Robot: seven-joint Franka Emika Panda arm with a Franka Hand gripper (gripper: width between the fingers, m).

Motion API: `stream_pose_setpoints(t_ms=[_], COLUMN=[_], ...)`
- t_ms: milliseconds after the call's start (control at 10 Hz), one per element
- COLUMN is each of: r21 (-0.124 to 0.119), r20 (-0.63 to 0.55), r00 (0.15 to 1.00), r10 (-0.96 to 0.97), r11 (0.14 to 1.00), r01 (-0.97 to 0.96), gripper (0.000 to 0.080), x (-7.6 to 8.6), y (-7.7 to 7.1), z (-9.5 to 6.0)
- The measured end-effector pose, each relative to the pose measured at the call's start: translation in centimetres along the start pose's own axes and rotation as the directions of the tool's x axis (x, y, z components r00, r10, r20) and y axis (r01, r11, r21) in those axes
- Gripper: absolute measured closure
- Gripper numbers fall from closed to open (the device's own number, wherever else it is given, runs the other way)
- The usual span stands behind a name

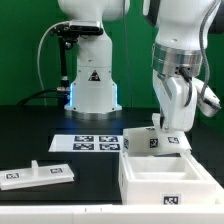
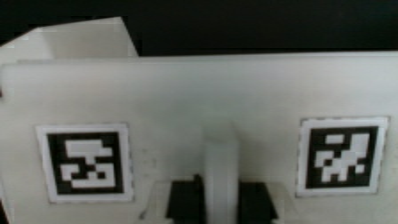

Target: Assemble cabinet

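- Overall, a white robot arm (image 1: 180,50) reaches down on the exterior view's right, over a dark surface (image 1: 95,172) and against a green backdrop.
- Its claw (image 1: 162,126) is closed almost all the way, pinching a thin raised ridge on a white tagged panel (image 1: 150,140).
- The tagged panel hangs from the claw, slightly tilted, with black-and-white square tags facing the exterior camera.
- The held panel sits just over the far side of the cabinet box (image 1: 145,188). Whether panel and box touch cannot be told.
- The cabinet box is a white, open-topped rectangular shell. It rests on the surface at the exterior view's lower right and has one square tag on its front wall.
- In the wrist view, the tagged panel (image 2: 196,100) fills most of the picture as a pale, flat face. It carries two square tags, one on each side of the ridge.
- The claw (image 2: 217,200) shows there too, its dark fingertips (image 2: 178,203) pressed close against either side of the ridge.
- A flat panel piece (image 1: 35,175) lies on the surface at the exterior view's lower left, well apart from the cabinet box. It has a tag near each end and a small raised ridge on top.
- The marker board (image 1: 85,142), a thin white strip with four tags, lies flat between the flat panel piece and the robot base (image 1: 92,85).
- The robot base is white with a black triangle sticker, and a blue light glows near its foot.
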State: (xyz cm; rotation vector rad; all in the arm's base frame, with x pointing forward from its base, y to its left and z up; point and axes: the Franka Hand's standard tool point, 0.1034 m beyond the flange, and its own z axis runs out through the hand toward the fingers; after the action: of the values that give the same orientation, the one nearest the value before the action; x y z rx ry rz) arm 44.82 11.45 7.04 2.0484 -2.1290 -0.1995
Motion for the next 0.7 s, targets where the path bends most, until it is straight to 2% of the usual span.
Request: stream_pose_setpoints(t_ms=[200,300,400,500,600,700], r21=[0.027,0.082,0.180,0.241,0.314,0.333], r20=[0.006,0.016,0.023,0.020,0.017,0.017], r00=[1.000,1.000,0.999,0.999,0.999,0.999], r10=[0.002,-0.010,-0.025,-0.029,-0.033,-0.039], r11=[1.000,0.997,0.983,0.970,0.949,0.942], r01=[-0.003,0.009,0.021,0.024,0.026,0.031], gripper=[0.0734,0.0734,0.0734,0.0734,0.0734,0.0734], x=[0.2,0.4,0.6,0.5,0.5,0.4], y=[-0.2,-0.5,-0.4,-0.4,-0.5,-0.3], z=[-0.4,-1.0,-1.4,-1.2,-1.2,-1.0])
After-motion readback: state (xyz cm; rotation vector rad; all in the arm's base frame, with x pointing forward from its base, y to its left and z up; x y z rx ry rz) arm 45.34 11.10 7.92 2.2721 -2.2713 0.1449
